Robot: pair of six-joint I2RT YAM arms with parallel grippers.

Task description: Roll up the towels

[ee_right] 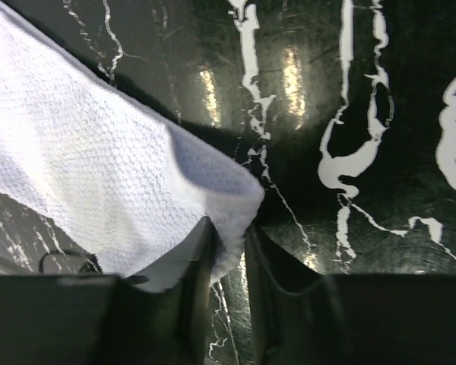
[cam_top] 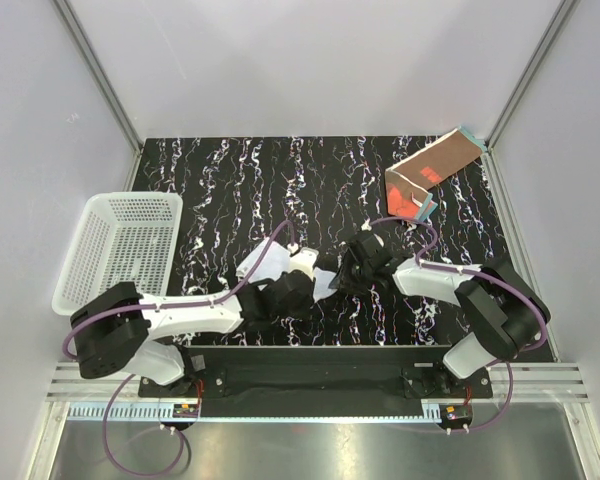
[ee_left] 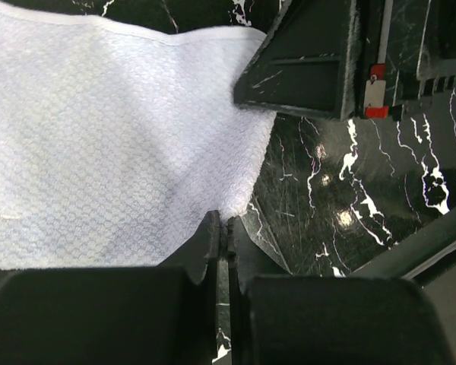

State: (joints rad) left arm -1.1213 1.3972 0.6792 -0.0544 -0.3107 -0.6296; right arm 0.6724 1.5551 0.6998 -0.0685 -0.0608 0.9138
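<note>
The white towel [cam_top: 271,263] lies bunched at the middle of the black marbled table, between my two grippers. My left gripper [ee_left: 226,225] is shut on one corner of this white waffle-weave cloth [ee_left: 114,144]; from above it [cam_top: 305,285] sits at the cloth's near side. My right gripper [ee_right: 232,242] is closing on another corner of the white towel [ee_right: 99,175], which lies in the narrow gap between its fingers; from above it [cam_top: 342,272] is just right of the cloth. The brown cardboard box with its red-orange patch lies at the far right corner, untouched.
A white perforated plastic basket [cam_top: 120,245] stands at the table's left edge. Metal frame rails run along the table's sides and near edge. The right arm's dark gripper body [ee_left: 308,65] shows close to the towel in the left wrist view.
</note>
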